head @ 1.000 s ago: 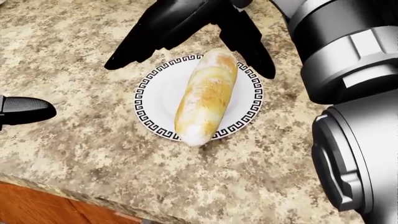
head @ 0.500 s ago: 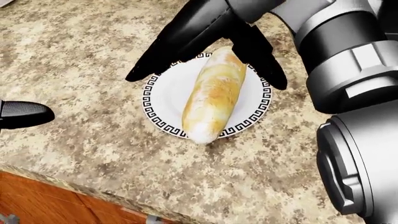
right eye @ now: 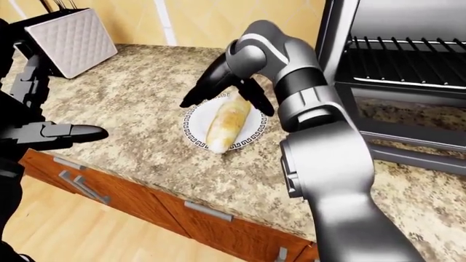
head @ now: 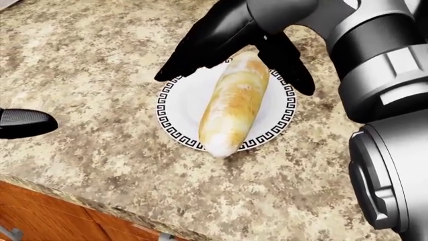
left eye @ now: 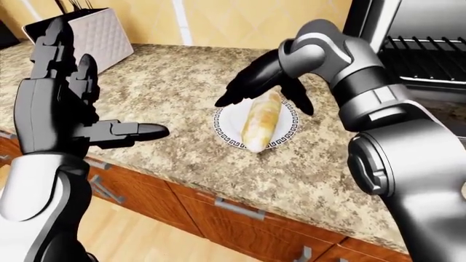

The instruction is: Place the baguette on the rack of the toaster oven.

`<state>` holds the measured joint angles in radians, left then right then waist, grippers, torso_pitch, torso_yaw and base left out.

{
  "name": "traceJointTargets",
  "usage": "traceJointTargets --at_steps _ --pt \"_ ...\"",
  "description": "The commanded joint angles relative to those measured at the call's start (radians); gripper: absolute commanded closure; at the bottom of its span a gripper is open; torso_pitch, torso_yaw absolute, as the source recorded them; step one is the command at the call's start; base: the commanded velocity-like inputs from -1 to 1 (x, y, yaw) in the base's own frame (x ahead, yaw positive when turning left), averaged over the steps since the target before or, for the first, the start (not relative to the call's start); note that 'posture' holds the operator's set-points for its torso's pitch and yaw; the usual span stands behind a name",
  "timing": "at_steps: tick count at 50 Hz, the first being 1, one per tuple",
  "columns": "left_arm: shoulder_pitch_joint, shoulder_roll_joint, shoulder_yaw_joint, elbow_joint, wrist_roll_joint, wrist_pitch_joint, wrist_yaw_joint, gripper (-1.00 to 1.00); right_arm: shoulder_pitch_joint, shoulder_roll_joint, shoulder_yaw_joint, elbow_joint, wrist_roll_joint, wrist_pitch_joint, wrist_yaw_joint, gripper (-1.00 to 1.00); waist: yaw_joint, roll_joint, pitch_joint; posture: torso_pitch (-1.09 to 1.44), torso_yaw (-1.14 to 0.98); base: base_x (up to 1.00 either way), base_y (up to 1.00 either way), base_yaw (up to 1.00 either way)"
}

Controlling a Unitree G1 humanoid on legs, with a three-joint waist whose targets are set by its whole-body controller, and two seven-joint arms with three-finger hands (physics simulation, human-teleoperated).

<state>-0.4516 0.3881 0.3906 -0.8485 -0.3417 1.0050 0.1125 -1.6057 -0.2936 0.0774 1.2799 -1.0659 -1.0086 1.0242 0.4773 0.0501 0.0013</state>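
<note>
Baguette (head: 234,103) lies on plate (head: 179,108), ungrasped; right hand (head: 231,35) straddles its upper end, fingers wide. Next: close, lift toward rack (right eye: 408,63). Left hand (left eye: 62,109) open, idle.

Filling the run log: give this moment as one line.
phase: reach | right hand: open, fingers astride baguette | baguette: on plate | left hand: open, idle | toaster oven: open, rack empty

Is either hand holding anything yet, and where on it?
Nothing is held. The right hand hovers open astride the baguette's far end on the plate; the left hand is open and empty.
</note>
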Motion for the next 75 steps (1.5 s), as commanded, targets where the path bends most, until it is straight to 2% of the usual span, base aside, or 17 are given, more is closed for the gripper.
traceJointTargets --at_steps 1,34,40,41,44,49,56,75 --pt "-0.019 0.013 0.014 -0.019 0.006 -0.03 0.002 -1.0 -0.035 -0.009 -0.012 -0.031 0.005 0.002 -0.024 -1.0 0.001 0.001 -0.026 0.0 0.42 0.0 0.0 0.0" --pt "-0.025 0.019 0.021 -0.023 0.008 -0.015 -0.001 -1.0 0.007 -0.01 -0.014 -0.033 -0.073 -0.003 -0.104 -1.0 0.008 -0.002 -0.028 0.0 0.42 0.0 0.0 0.0" --pt "-0.018 0.021 0.029 -0.026 0.006 -0.016 -0.002 -1.0 0.013 -0.007 -0.014 -0.031 -0.078 -0.003 -0.108 -0.91 0.007 -0.002 -0.028 0.0 0.42 0.0 0.0 0.0" --pt "-0.017 0.021 0.031 -0.027 0.006 -0.016 -0.003 -1.0 0.014 -0.007 -0.014 -0.033 -0.078 -0.003 -0.11 -0.77 0.008 -0.002 -0.028 0.0 0.42 0.0 0.0 0.0" --pt "-0.017 0.022 0.031 -0.026 0.006 -0.017 -0.002 -1.0 0.018 -0.007 -0.016 -0.033 -0.076 0.001 -0.107 -0.73 0.008 -0.002 -0.028 0.0 0.42 0.0 0.0 0.0" --pt "-0.016 0.021 0.028 -0.026 0.008 -0.019 0.0 -1.0 0.021 -0.009 -0.015 -0.033 -0.078 0.003 -0.109 -0.54 0.008 -0.002 -0.029 0.0 0.42 0.0 0.0 0.0" --pt "-0.008 0.015 0.019 -0.026 0.014 -0.027 0.002 -1.0 0.031 -0.007 -0.013 -0.034 -0.081 0.005 -0.114 -0.47 0.009 -0.002 -0.029 0.0 0.42 0.0 0.0 0.0" --pt "-0.013 0.025 0.037 -0.032 0.009 -0.013 -0.003 -1.0 0.047 -0.002 -0.007 -0.035 -0.1 0.005 -0.15 -0.33 0.01 -0.002 -0.03 0.0 0.42 0.0 0.0 0.0"
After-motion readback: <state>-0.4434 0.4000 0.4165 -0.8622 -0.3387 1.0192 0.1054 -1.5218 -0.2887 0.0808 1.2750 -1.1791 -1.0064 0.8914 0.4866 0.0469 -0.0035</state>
